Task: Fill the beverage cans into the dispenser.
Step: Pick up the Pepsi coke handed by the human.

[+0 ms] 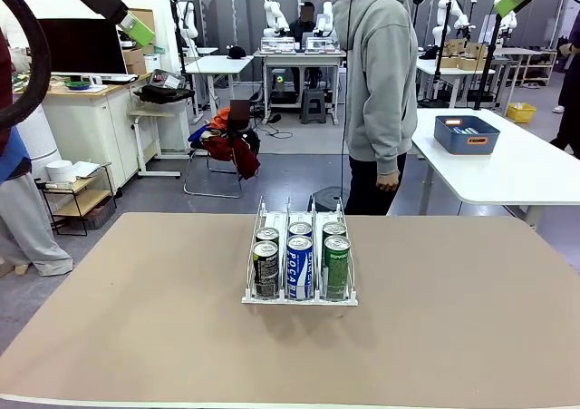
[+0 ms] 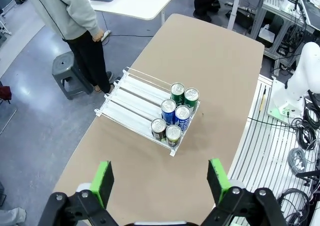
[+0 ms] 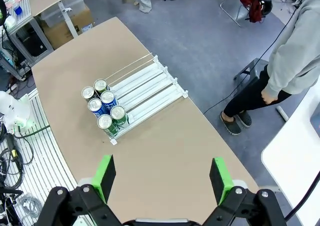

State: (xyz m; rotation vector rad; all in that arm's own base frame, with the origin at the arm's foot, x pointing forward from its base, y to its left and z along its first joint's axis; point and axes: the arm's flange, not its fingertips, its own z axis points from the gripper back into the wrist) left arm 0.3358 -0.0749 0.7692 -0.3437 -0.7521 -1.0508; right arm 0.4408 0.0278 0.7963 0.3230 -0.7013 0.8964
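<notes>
- The dispenser (image 2: 132, 96) sits near the middle of the worktop (image 1: 136, 318), with its low front lip facing the robot's side. Its bare rear lanes point toward the person (image 1: 381, 82) at the far edge, probably so cans can be fed in from that end.
- All the cans stand upright and are packed against the front lip. I judge that the lip stops them, so each lane queues up from there.
- By count there is one rack with three lanes and six cans, two per lane.
- The left lane holds two black-and-grey cans (image 1: 265, 271), the middle lane two blue-and-white cans (image 1: 300, 268), and the right lane two green cans (image 1: 336, 267). The colours look sorted one to a lane.
- The left gripper (image 2: 160, 178) hangs high above the worktop with its fingers spread wide and nothing between them.
- The right gripper (image 3: 162, 175) is likewise high above the worktop, with its fingers fully apart and empty. At that height, both grippers seem to be parked well away from the rack.
- With every can I can count already in a lane, the filling looks close to done, though each lane has room behind its pair.
</notes>
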